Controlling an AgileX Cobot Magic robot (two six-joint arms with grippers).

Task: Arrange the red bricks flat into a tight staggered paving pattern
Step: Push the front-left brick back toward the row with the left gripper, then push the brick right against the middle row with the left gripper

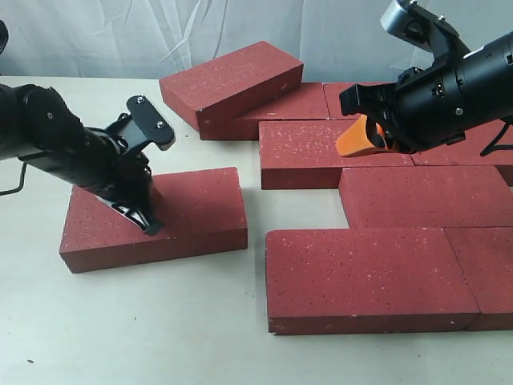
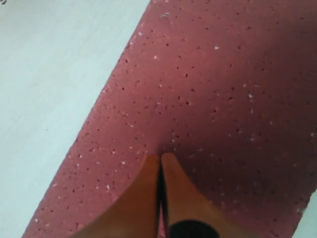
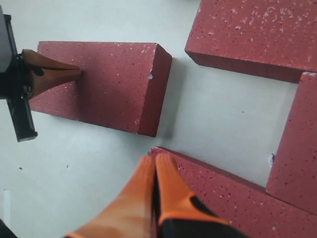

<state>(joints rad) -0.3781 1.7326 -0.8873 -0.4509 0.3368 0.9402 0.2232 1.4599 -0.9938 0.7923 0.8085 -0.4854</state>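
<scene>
You can count nine red bricks on the desk; the right arm hides parts of two at the back. Seven lie flat in a staggered group on the right. One tilted brick leans on the back-left brick of that group. One loose brick lies flat, apart from the others, on the left. Your left gripper has its fingers together, with the tips pressing on the loose brick's top. Your right gripper has its orange fingers together, holding nothing. It hangs over a middle-row brick, not touching it.
</scene>
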